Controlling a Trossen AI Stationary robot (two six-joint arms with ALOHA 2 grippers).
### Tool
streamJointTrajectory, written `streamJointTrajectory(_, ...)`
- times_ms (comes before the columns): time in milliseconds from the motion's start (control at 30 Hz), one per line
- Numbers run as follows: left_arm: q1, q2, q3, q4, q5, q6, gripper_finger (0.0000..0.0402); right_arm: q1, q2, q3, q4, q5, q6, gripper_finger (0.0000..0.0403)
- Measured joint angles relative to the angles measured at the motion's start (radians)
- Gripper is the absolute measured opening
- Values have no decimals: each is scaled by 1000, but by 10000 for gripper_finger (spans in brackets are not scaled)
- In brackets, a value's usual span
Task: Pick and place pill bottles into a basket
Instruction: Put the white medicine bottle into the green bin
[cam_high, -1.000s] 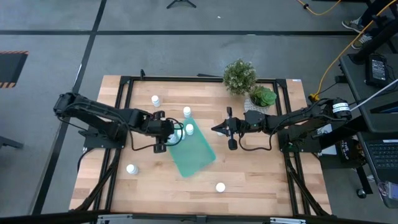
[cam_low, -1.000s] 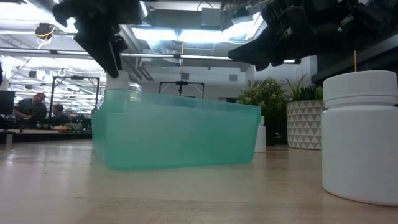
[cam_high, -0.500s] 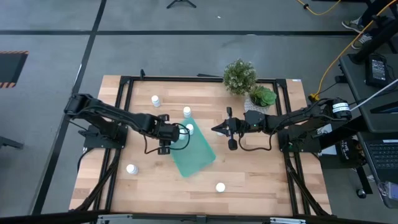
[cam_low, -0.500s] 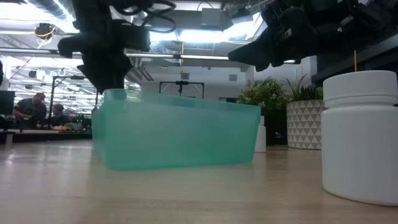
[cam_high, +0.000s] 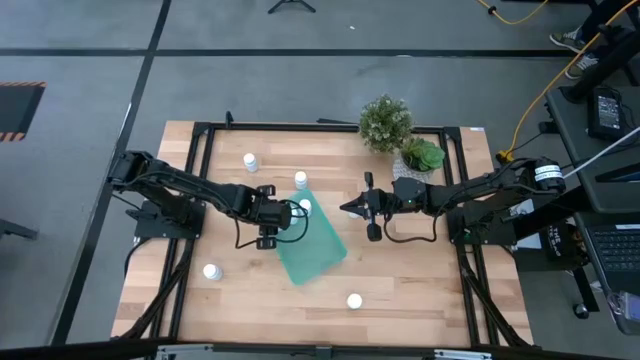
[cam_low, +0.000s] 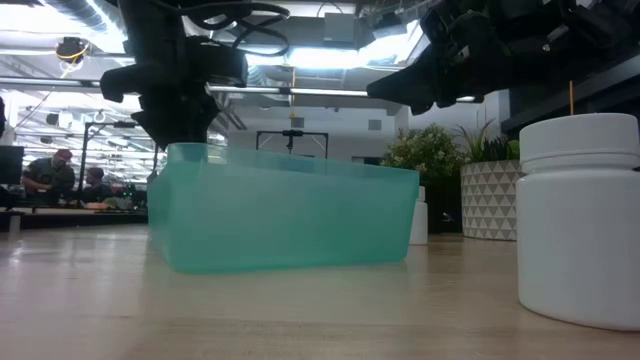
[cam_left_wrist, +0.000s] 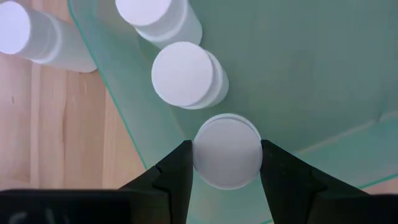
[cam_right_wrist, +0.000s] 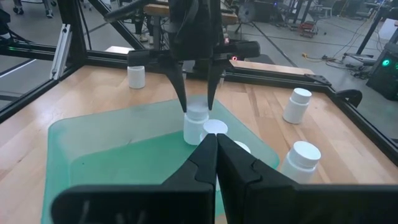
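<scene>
Lowered into the basket (cam_high: 308, 245), the left gripper (cam_left_wrist: 227, 163) clamps a third pill bottle (cam_left_wrist: 227, 151); several remain outside.

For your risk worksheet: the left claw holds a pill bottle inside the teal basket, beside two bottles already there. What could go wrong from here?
1. The held pill bottle sits close to a neighbouring bottle; the opening left claw might knock it over.
2. It is also near the wall of the basket, so the claw might catch the wall and shift the basket.
3. The right claw hangs near the basket's far side; the arms could crowd each other.
</scene>
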Motion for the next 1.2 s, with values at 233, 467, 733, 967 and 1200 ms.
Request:
streamJointTrajectory(233,0,0,-3,0,-8,0,156,0,0,0,0,0,2,12)
streamJointTrajectory(467,0,0,-3,0,-2,0,168,0,0,0,0,0,2,12)
streamJointTrajectory(733,0,0,-3,0,0,0,173,0,0,0,0,0,2,12)
streamJointTrajectory(967,0,0,-3,0,-14,0,186,0,0,0,0,0,2,12)
streamJointTrajectory(1200,0,0,-3,0,-18,0,203,0,0,0,0,0,3,12)
